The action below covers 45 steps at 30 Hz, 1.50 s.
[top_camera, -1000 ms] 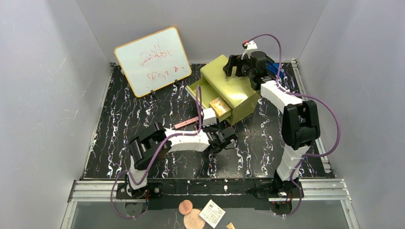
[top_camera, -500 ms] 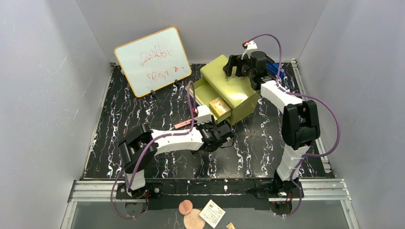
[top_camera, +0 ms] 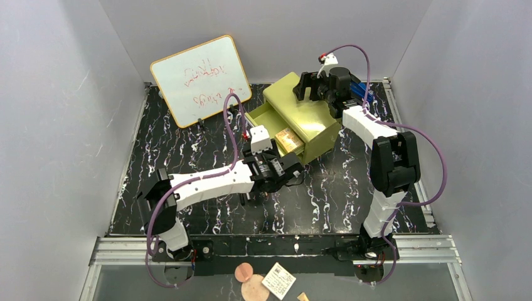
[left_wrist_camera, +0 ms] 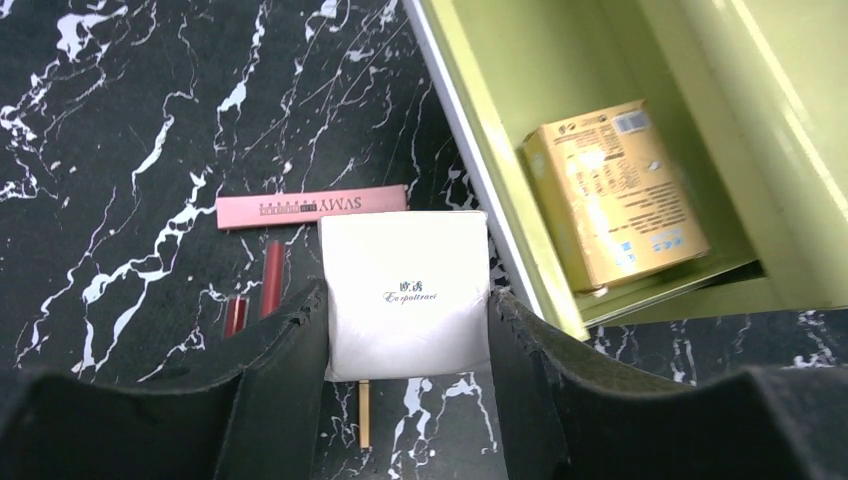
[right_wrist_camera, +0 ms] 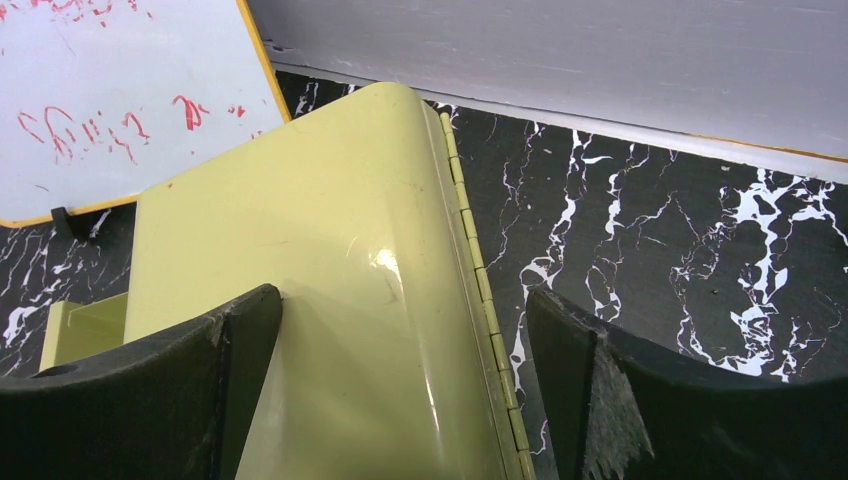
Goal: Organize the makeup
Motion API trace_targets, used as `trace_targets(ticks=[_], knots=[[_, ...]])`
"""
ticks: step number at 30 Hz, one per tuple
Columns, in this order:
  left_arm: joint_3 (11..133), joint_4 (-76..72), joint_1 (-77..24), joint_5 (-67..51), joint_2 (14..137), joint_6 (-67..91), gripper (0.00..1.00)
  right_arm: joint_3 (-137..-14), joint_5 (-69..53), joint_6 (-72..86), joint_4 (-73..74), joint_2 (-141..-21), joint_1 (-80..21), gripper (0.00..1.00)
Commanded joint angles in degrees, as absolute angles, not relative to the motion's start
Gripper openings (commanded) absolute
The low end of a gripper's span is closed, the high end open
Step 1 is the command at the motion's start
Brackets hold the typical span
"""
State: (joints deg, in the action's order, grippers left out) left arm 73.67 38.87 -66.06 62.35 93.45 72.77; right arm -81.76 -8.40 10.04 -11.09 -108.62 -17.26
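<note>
The jaws of the left gripper (left_wrist_camera: 405,305) are squeezing the white box (left_wrist_camera: 405,265) by its two sides. The jaws of the right gripper (right_wrist_camera: 400,300) are standing wide apart with nothing between them, straddling the top of the chest (right_wrist_camera: 330,200). Whether they are pressing on it cannot be told.

In the left wrist view the box is sitting at the centre. The pink case (left_wrist_camera: 312,207) is lying on the table (left_wrist_camera: 120,120) just at its 11 o'clock, a red pencil (left_wrist_camera: 272,280) at its 9 o'clock, and a tan pencil (left_wrist_camera: 364,410) is poking out from beneath it at 6 o'clock. As the box is covering part of that pencil, it is probably hanging above the table rather than resting on it. The open drawer (left_wrist_camera: 540,60) is lying at the box's 1 o'clock, with the orange palette (left_wrist_camera: 610,195) already inside.

The step in hand appears to be carrying the box to the drawer. The next move is calling for a shift toward 1 o'clock, high enough to clear the drawer's near wall. After that comes a lowering onto the bare floor at the palette's 11 o'clock before the jaws part. The case and pencils are waiting their turn, so the task looks under halfway done.
</note>
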Motion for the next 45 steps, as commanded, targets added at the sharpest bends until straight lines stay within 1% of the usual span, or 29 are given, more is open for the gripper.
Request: trace_targets(ticks=[1, 6, 11, 17, 26, 34, 45], knots=[[78.86, 43.12, -65.59, 70.61, 89.95, 71.46, 0.0, -75.76, -7.47, 7.43, 12.16, -117.24, -17.5, 0.99], [81.39, 43.2, -64.6, 72.43, 89.25, 68.61, 0.0, -75.76, -7.45, 7.38, 12.24, -117.22, -17.55, 0.99], [82.31, 39.93, -61.93, 72.15, 88.52, 64.48, 0.0, -76.22, -7.47, 7.38, 12.81, -117.23, -17.57, 0.99], [83.72, 32.79, -57.36, 69.09, 89.13, 57.77, 0.0, -76.54, -7.38, 7.26, 13.08, -117.25, -17.58, 0.99], [91.91, 25.56, -52.39, 62.24, 95.6, 50.65, 0.0, -76.47, -7.12, 6.83, 13.33, -117.16, -17.55, 0.99], [97.06, 24.07, -50.23, 57.15, 101.31, 50.05, 0.0, -76.54, -7.25, 6.77, 13.15, -117.92, -17.56, 0.99], [98.62, 21.94, -49.22, 55.7, 106.48, 51.57, 0.0, -76.55, -7.63, 6.68, 13.1, -118.74, -17.57, 0.99]])
